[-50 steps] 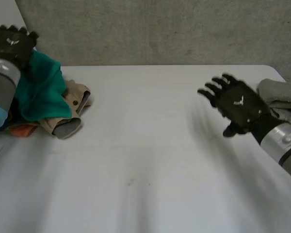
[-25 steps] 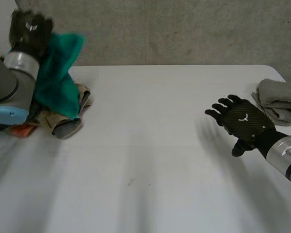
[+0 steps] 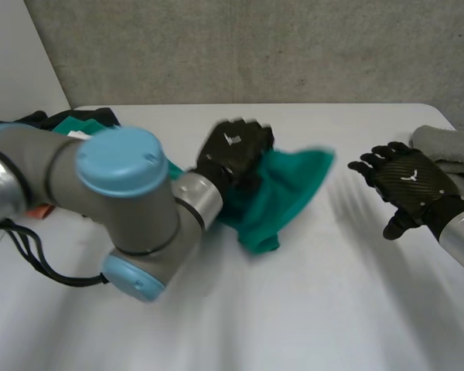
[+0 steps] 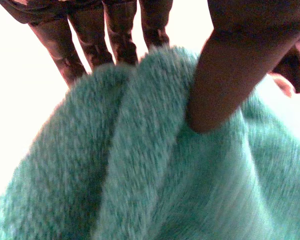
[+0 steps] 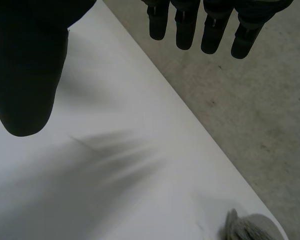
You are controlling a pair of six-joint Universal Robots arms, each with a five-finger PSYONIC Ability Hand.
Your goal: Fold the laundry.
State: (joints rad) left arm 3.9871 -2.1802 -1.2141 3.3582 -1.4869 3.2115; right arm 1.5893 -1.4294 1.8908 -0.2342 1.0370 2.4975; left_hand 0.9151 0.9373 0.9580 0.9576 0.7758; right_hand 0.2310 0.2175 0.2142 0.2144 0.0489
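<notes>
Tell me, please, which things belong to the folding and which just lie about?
Job: teal fleece cloth, pinched in left hand; open right hand.
Lying about: heap of mixed clothes behind left arm; grey towel near right hand; white table.

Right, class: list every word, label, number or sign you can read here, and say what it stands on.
No words or numbers can be read.
left hand: small white mark on its back, a symbol, not letters.
right hand: a like white mark on its back.
teal cloth: no tag or print visible.
</notes>
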